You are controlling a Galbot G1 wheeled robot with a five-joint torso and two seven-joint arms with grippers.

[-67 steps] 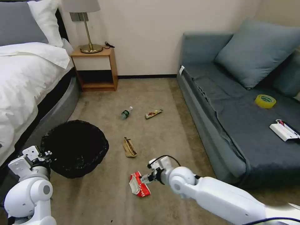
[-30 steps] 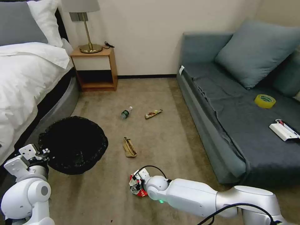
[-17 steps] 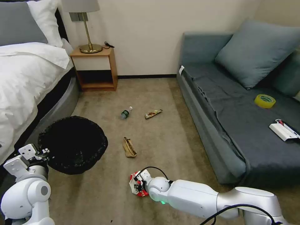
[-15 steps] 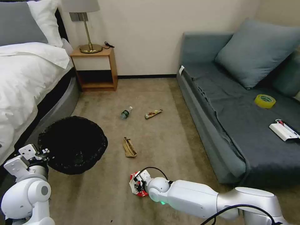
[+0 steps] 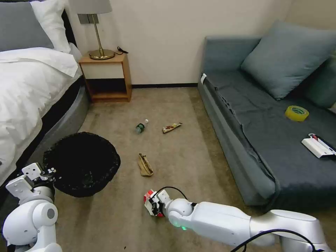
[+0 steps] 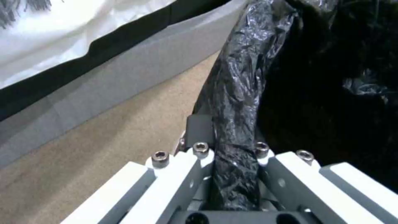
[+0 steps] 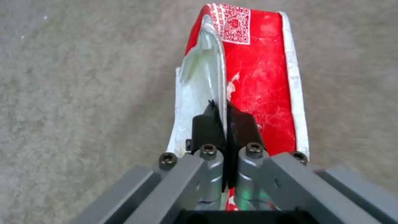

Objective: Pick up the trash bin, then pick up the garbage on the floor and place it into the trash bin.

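The trash bin (image 5: pixel 82 162), round and lined with a wrinkly black bag, hangs low at the left beside the bed. My left gripper (image 6: pixel 226 137) is shut on the bin's rim (image 6: pixel 236 93). My right gripper (image 7: pixel 224 121) is shut on the edge of the red-and-white packet (image 7: pixel 253 77), just above the carpet at the front centre (image 5: pixel 151 203). More garbage lies on the floor: a tan paper wad (image 5: pixel 144 165), a brown-gold wrapper (image 5: pixel 172 127) and a clear green-labelled bottle (image 5: pixel 141 126).
A white bed (image 5: pixel 24 91) runs along the left, a wooden nightstand (image 5: pixel 106 75) with a lamp stands at the back. A grey sofa (image 5: pixel 276 140) on the right carries a yellow tape roll (image 5: pixel 296 113) and a flat white box (image 5: pixel 317 147).
My right arm dropped onto the red-and-white packet, shut on its edge, and now lifts it slightly off the carpet. The bin in my left gripper stayed about where it was.
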